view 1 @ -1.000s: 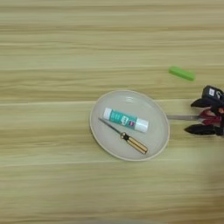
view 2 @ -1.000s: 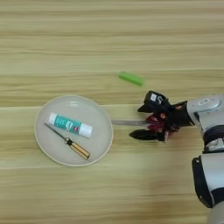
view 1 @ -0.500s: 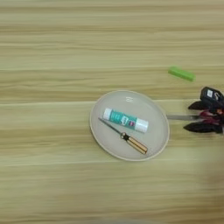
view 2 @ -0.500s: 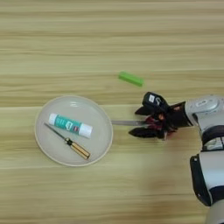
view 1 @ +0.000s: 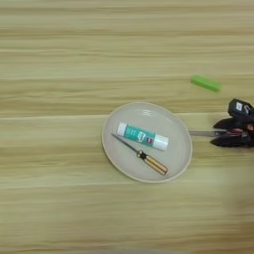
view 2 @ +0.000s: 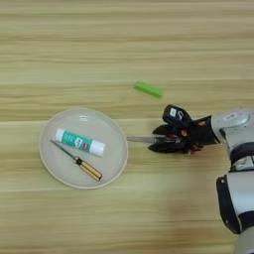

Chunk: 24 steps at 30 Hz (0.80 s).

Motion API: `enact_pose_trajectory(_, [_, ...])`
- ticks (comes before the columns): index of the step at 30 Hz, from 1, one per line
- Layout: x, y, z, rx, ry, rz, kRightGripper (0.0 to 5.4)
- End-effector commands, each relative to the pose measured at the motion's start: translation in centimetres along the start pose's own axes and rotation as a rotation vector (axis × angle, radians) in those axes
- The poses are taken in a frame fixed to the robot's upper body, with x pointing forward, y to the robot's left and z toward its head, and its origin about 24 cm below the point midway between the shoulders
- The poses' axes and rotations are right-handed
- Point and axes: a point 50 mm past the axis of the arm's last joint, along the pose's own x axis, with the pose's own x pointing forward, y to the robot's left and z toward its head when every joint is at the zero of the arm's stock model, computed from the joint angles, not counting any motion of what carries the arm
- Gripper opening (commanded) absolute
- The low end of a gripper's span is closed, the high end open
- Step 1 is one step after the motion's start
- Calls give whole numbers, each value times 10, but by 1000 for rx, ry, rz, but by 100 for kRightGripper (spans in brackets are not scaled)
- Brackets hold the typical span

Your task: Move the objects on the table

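While lying flat just right of the plate (view 2: 55,163), blades nearly at its rim: scissors (view 2: 149,140), rigid, thin, slippery metal.
Best taken at the red handles; right gripper (view 2: 171,138) low over them, black fingers seemingly pinched on them, silver forearm (view 2: 228,130) reaching from the right. Glue stick (view 2: 79,142), screwdriver (view 2: 78,161) on plate; green bar (view 2: 148,90) apart on table (view 2: 124,44).

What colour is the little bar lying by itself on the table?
Bright green. The green bar shows best in the right eye view.

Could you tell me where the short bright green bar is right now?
The short bright green bar lies on the bare wooden table, beyond and right of the beige plate, just behind the gripper.
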Motion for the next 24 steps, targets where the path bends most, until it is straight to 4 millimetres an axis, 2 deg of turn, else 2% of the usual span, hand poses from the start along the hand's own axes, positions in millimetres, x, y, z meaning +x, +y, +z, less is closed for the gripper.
enact_pose_trajectory(1, [-12, -5, -5, -5, 84, -44, 220])
enact_pose_trajectory(16, [-20, -6, -11, 20, 92, -73, 84])
enact_pose_trajectory(24, [-23, -7, -10, 19, 87, -86, 70])
